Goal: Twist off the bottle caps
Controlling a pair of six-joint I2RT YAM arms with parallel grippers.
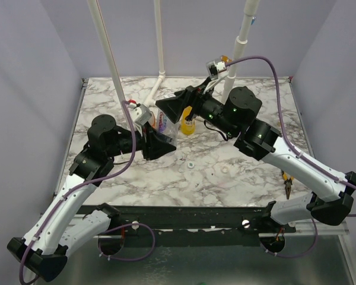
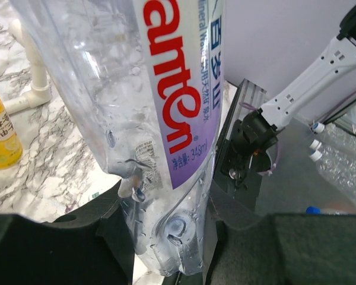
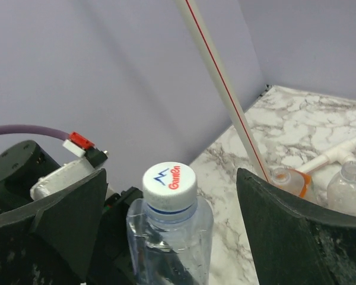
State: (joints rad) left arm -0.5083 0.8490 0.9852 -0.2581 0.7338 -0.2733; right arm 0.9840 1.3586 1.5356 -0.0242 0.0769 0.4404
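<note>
White cap crowns the clear blue-labelled bottle, pinched around its body by the left gripper; the right gripper hangs spread wide, one finger either side of the cap, the bottle's long axis pointing up between them.

The clear blue-labelled bottle stands upright, its white cap, printed with a red and blue logo, seated on the neck. The yellow-orange bottle stands just beside it. 2 loose whitish caps lie in front.
</note>
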